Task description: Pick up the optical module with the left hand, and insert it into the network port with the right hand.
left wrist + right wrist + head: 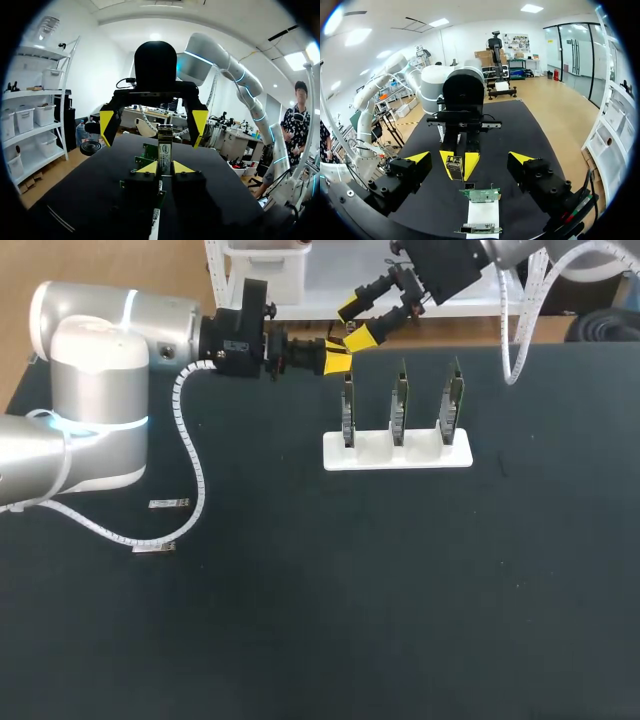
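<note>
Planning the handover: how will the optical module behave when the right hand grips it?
Probably rigid: the optical module juts from the left hand without sagging. Likely light, being small between the tips. Its smooth-looking casing might slip in the right hand.

Left claw faces spread right claw, close, beside white stand.

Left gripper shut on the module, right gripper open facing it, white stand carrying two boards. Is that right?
Only the count is off: the stand carries three boards, not two, as the head view shows. The left gripper is shut on the module, and the right gripper is open facing it.
</note>
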### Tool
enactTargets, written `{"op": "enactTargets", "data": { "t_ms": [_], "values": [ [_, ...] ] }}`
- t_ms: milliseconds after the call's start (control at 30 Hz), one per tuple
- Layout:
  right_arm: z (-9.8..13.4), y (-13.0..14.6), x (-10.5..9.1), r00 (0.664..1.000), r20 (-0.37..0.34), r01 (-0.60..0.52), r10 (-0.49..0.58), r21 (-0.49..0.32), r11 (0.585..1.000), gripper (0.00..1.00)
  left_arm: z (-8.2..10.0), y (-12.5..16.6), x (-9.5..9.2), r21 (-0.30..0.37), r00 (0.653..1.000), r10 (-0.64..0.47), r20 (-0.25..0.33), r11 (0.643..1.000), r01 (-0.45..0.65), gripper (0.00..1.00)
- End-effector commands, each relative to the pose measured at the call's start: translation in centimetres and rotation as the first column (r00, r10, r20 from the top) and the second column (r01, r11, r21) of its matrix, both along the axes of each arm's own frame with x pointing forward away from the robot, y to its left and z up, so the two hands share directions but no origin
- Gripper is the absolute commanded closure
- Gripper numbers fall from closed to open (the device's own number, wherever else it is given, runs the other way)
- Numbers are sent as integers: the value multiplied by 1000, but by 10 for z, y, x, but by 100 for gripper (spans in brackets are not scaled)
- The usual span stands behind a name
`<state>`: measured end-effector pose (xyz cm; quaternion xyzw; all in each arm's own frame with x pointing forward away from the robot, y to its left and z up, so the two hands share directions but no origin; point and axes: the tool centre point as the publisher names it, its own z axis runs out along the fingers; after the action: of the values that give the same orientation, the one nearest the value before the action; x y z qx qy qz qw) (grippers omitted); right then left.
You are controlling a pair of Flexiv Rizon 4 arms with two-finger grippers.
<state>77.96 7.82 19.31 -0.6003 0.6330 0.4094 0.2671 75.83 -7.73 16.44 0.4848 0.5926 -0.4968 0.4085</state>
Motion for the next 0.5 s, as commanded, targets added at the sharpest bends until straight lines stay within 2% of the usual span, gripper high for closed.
{"op": "enactTargets", "data": {
  "t_ms": [33,500],
  "values": [
    [0,2,-2,1000,3,6,-6,-2,1000,0,0,0,-1,0,1000,2,1,1000,-2,100],
    [4,-2,-7,1000,-3,14,-14,-12,1000,0,0,0,-1,0,1000,2,1,1000,-2,100]
  ]
}}
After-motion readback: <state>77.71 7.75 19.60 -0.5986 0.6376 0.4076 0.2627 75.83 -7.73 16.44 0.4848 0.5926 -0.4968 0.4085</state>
